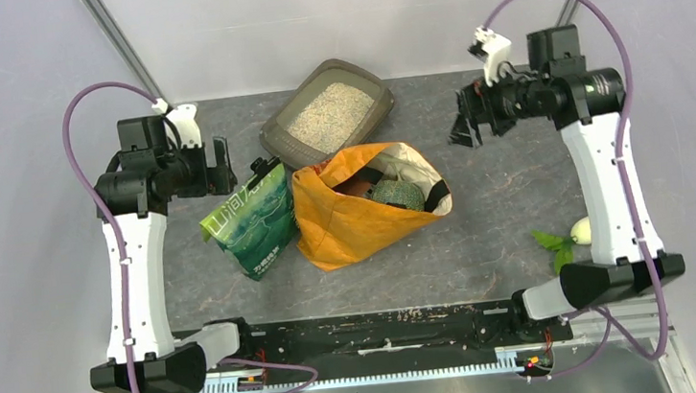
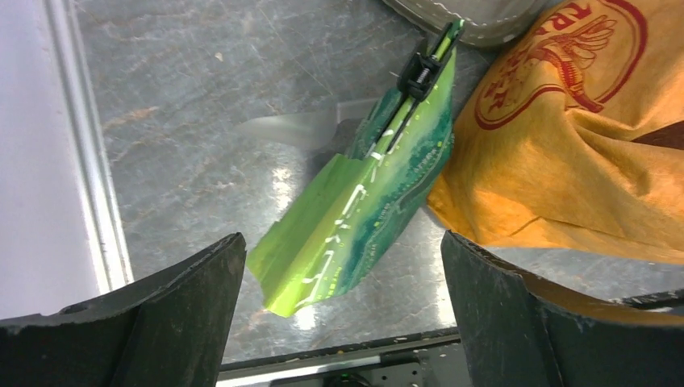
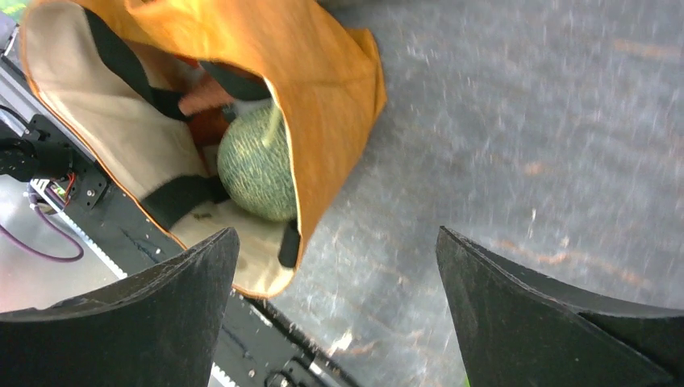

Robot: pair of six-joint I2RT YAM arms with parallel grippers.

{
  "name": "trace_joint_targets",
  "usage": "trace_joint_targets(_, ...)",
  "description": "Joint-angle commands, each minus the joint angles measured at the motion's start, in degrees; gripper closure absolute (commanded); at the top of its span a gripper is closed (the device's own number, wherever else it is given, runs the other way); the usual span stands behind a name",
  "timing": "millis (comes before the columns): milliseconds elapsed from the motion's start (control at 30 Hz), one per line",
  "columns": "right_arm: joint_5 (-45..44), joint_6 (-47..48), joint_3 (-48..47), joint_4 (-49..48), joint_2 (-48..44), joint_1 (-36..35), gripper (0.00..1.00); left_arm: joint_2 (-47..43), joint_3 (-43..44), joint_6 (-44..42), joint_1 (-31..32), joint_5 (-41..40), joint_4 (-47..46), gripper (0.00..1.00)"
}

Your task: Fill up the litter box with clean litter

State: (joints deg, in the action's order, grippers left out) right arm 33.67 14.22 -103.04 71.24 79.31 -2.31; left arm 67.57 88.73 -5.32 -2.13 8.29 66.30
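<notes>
The dark grey-brown litter box (image 1: 272, 129) lies at the back middle of the table, with pale beige clean litter (image 1: 329, 116) spread inside it. A corner of its rim shows in the left wrist view (image 2: 468, 22). The green pouch (image 1: 252, 221) lies in front-left of the box, a black clip (image 2: 415, 71) on its top edge; it also shows in the left wrist view (image 2: 363, 201). My left gripper (image 1: 222, 165) is open and empty, just left of the pouch's top. My right gripper (image 1: 464, 128) is open and empty, right of the box and above the table.
An orange cloth bag (image 1: 347, 221) lies open in front of the box, holding a green netted melon (image 1: 396, 195) and something reddish. It shows in both wrist views (image 2: 581, 153) (image 3: 266, 48). A white vegetable with green leaves (image 1: 565, 236) lies by the right arm.
</notes>
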Motion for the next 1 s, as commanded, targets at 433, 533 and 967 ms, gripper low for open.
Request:
trace_joint_targets(433, -22.45, 17.93, -36.88, -2.94, 23.9, -53.58, 0.01, 1.62, 2.41, 13.09, -29.5, 15.43, 3.87, 0.03)
trace_joint_targets(533, -28.32, 22.28, -33.7, -3.51, 25.3, -62.94, 0.01, 1.97, 2.97, 13.4, -31.83, 17.24, 4.1, 0.03)
trace_joint_targets(967, -43.66, 28.33, -9.77, -16.24, 34.27, -73.1, 0.09, 5.18, 4.06, 14.18, -36.1, 27.21, 3.75, 0.03)
